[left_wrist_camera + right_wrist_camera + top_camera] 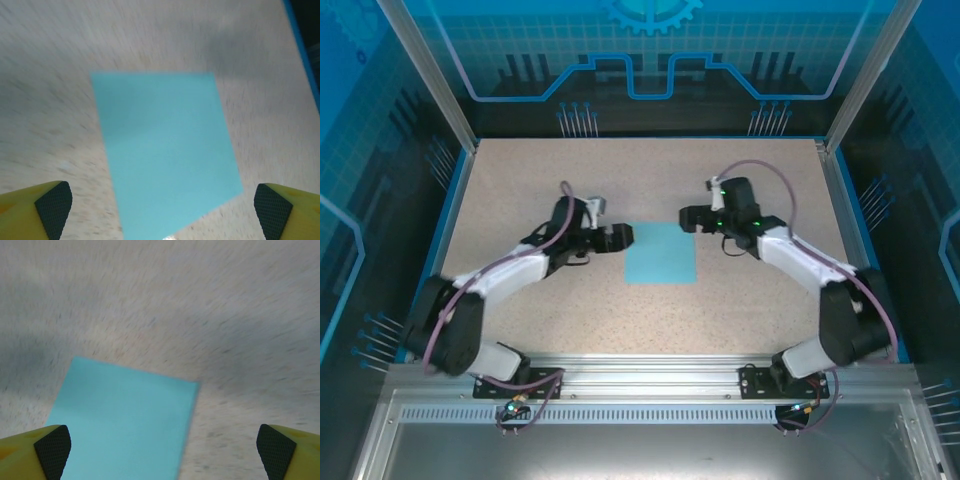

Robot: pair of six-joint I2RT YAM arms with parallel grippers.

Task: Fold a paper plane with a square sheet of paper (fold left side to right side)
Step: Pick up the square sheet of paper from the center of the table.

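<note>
Fingers first: left fingers (52, 207) are standing spread wide, nothing between the dark pads; right fingers (274, 452) are spread just as wide and gripping nothing.

Square sheet of paper (661, 253) is lying flat on the counter (520, 180), roughly midway between the two arms; no crease or lifted corner is showing in any view, so I am judging the fold as not yet begun.

Overhead, the left fingers are sitting just beside the sheet's left edge, toward its far corner; the right fingers are hanging near the far right corner; neither seems to be touching the paper, though contact is hard to call from above.

Left wrist view is looking down the sheet, with its near end falling between the two pads; right wrist view is catching one corner of the paper low and left, bare counter to the right; the counter grain is smearing in both, so fine detail is not readable.

Reading of the placement: the arms are flanking the sheet, probably so the left side can be picked up and carried over while the right side is being held down.

Next move, as I judge it: working a pad under a thin edge lying flush on the counter; the risks are the sheet skating sideways, buckling, or the edges landing out of line.
</note>
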